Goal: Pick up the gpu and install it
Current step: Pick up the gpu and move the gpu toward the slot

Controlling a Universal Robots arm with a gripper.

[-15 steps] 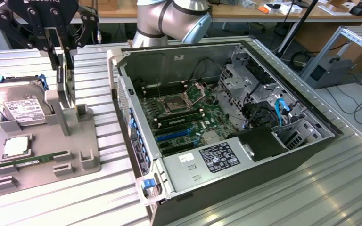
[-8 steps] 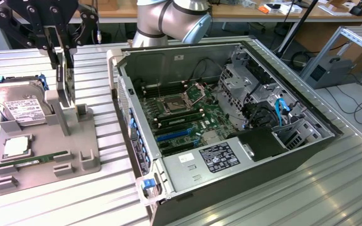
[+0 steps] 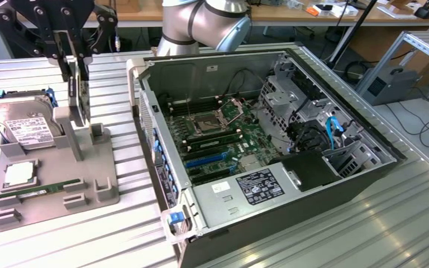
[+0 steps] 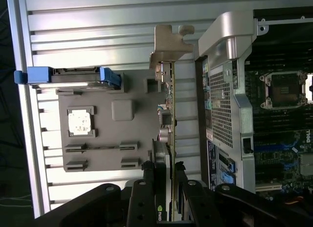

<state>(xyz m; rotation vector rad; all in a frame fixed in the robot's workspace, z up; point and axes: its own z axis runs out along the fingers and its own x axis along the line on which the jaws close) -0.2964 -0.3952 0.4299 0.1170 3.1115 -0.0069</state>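
We see the end effector (image 3: pixel 75 51) clamped on the gpu (image 3: pixel 80 92), which stands upright on its edge. It hangs over the grey holder (image 3: pixel 80 163), beside the open computer case (image 3: pixel 222 64).

Black gripper (image 4: pixel 168 197). Gpu (image 4: pixel 172 114): olive edge, silver end. Holder (image 3: pixel 47 209): plain grey. Hard drive (image 3: pixel 28 128): silver, white-labelled, blue-railed. Motherboard (image 3: pixel 222 131): green. Table (image 3: pixel 348 223): ribbed silver.
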